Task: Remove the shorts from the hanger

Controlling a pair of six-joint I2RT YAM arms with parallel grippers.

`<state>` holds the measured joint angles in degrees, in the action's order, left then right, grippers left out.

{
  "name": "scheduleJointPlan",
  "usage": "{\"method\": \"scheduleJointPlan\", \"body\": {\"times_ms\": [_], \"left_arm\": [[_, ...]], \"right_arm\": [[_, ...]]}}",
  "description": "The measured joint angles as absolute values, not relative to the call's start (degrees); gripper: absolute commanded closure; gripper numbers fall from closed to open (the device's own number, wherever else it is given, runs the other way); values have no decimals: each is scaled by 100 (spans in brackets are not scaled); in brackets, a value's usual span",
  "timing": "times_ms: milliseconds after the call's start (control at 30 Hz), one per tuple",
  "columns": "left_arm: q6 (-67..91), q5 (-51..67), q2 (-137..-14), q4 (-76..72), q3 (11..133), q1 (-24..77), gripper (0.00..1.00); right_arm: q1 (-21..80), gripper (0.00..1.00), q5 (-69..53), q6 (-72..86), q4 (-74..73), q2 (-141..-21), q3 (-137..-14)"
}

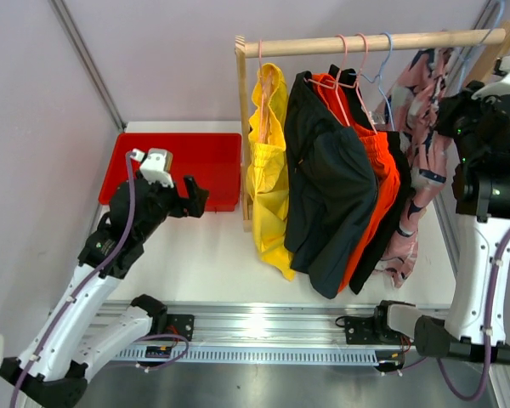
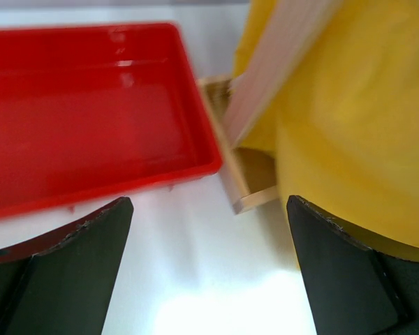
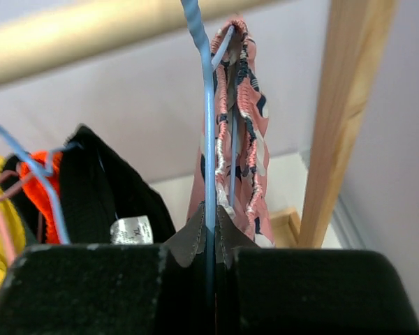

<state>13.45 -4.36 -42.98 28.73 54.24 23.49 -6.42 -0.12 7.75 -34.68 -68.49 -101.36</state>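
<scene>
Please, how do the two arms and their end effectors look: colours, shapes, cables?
The left arm and the right arm have white lower links and black upper joints; purple cables run along both. The left end effector has two flat black fingers with worn edges; the right end effector is black too.

Top external looks down from above and behind; left wrist sits close on the red tray (image 2: 91, 105) and yellow shorts (image 2: 363, 125) — both shared overhead; right wrist looks about level, close, past the wooden rail (image 3: 91, 31) at the hanging clothes.
</scene>
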Motion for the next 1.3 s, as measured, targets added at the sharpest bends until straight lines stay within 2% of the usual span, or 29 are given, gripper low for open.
{"method": "scheduleJointPlan", "body": {"times_ms": [300, 467, 633, 800, 1033, 1300], "left_arm": [[1179, -521, -4790, 3079, 7026, 4064, 1], [934, -366, -5146, 3072, 7505, 5518, 1], [733, -607, -5972, 2799, 7861, 7323, 1], [593, -941, -7087, 2272, 8051, 8468, 1], [255, -1299, -8700, 1470, 9262, 9419, 1], [-235, -1551, -9878, 895, 10685, 9520, 1]], "right_arm": [[-567, 100, 845, 580, -4112, -6036, -10390], [-556, 100, 1546, 445, -4606, -5374, -10388], [-548, 100, 1986, 576, -4792, -4746, -10490], [-663, 100, 2003, 1011, -5098, -4493, -10798], [-854, 100, 1597, 1555, -5688, -4598, -10827], [-834, 100, 1291, 1798, -5935, -4665, -10610]]}}
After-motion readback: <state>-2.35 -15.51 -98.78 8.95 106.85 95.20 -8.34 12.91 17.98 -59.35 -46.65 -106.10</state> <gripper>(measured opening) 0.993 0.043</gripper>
